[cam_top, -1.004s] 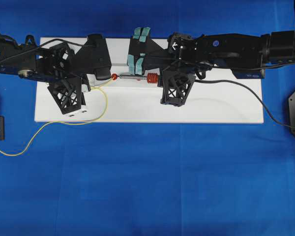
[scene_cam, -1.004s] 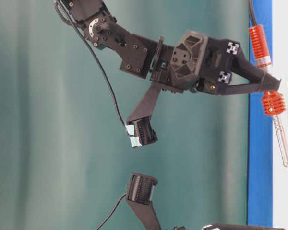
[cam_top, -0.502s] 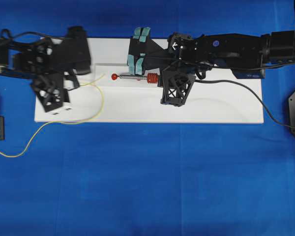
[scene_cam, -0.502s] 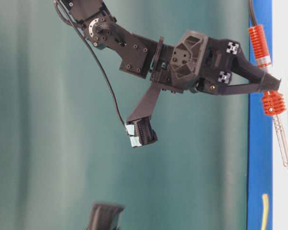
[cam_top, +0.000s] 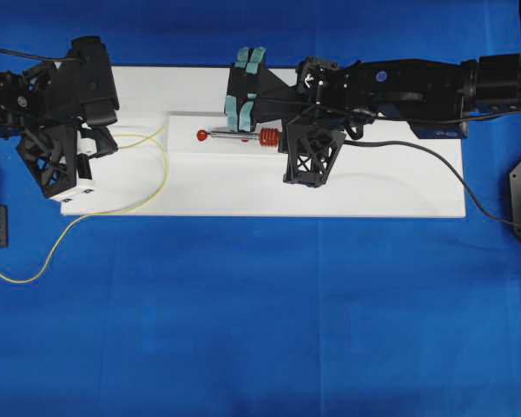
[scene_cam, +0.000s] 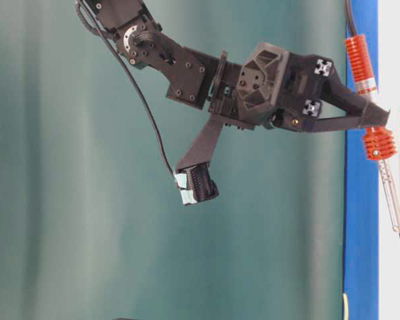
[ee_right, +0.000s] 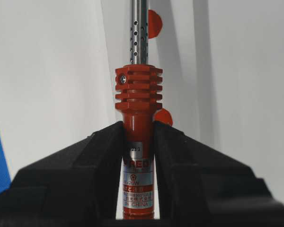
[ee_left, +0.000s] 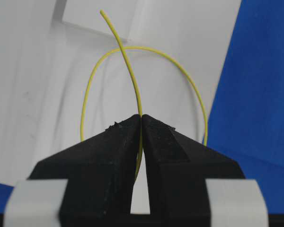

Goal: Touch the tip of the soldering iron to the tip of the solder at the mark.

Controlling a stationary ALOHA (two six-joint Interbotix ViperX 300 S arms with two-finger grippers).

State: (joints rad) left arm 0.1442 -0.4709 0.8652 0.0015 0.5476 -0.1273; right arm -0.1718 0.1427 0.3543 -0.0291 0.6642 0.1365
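The soldering iron (cam_top: pixel 243 135) lies level over the white board (cam_top: pixel 373 187), its fine tip beside a red mark (cam_top: pixel 201 135). My right gripper (cam_top: pixel 282 137) is shut on its red-orange handle (ee_right: pixel 138 142), just behind the ribbed collar (scene_cam: pixel 379 143). At the board's left end, well away from the mark, my left gripper (cam_top: pixel 104 143) is shut on the thin yellow solder (cam_top: pixel 161 165). In the left wrist view the solder (ee_left: pixel 128 66) rises from my left gripper (ee_left: pixel 141 116) to a free tip, with a loop behind it. The solder tip and the iron tip are apart.
The iron's black cord (cam_top: pixel 469 187) trails off the board's right end onto the blue cloth (cam_top: pixel 260 330). The solder's loose tail (cam_top: pixel 35 269) runs across the cloth at front left. More red marks (ee_right: pixel 154 23) dot the board along the iron's shaft.
My left gripper has pulled back to the left with the solder, taking its tip away from the red mark and the iron tip. The right arm and iron have not moved.
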